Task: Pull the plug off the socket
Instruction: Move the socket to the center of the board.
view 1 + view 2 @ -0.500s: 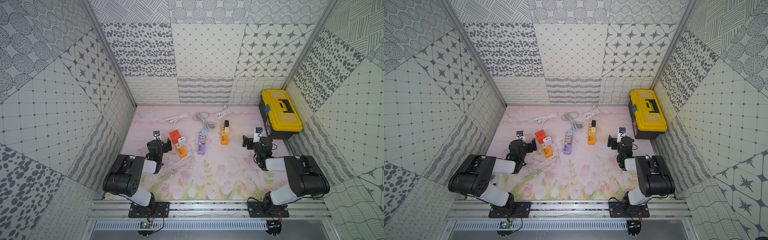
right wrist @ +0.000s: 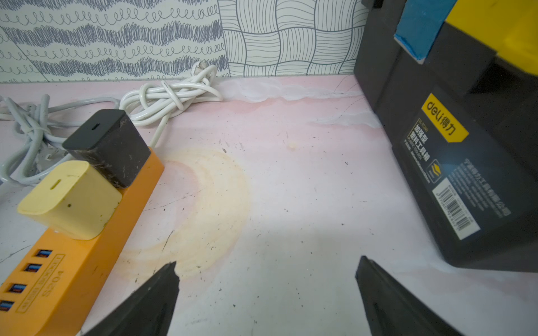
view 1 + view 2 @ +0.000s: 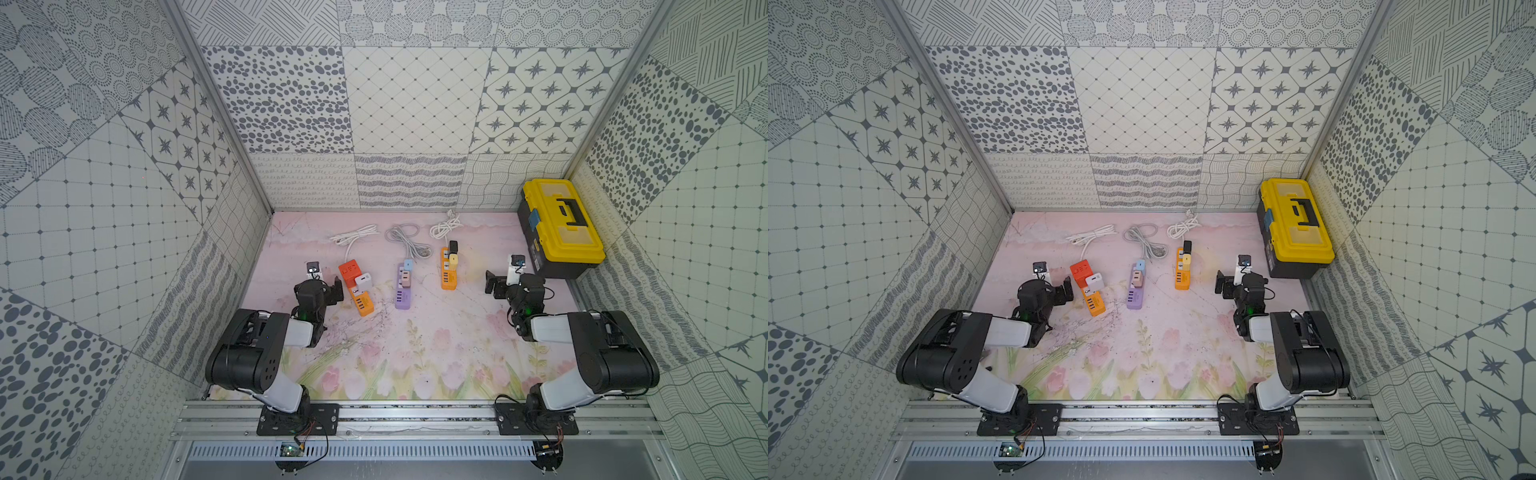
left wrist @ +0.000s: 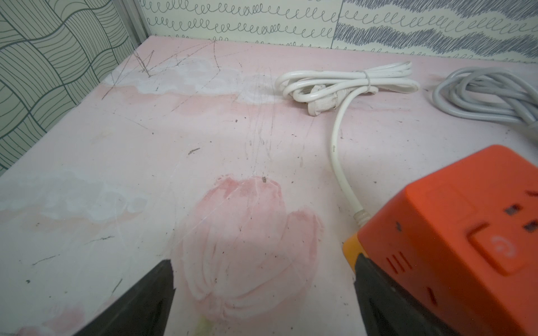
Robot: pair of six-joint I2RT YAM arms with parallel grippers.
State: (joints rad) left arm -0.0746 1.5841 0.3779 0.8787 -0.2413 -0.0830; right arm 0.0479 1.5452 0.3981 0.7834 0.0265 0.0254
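Three socket strips lie on the pink mat. The left orange strip (image 3: 362, 303) carries a red-orange cube plug (image 4: 465, 232) and a white plug (image 3: 364, 281). A purple strip (image 3: 403, 296) holds a blue and a beige plug. The right orange strip (image 2: 67, 279) holds a black plug (image 2: 107, 142) and a yellow plug (image 2: 70, 200). My left gripper (image 4: 263, 260) is open and low over the mat, one finger right beside the red-orange cube. My right gripper (image 2: 267, 260) is open over bare mat between the right strip and the toolbox, holding nothing.
A yellow and black toolbox (image 3: 561, 226) stands at the back right, close to the right gripper. Coiled white cords (image 4: 349, 83) and a grey cord (image 3: 405, 239) lie behind the strips near the back wall. Patterned walls enclose the mat on three sides.
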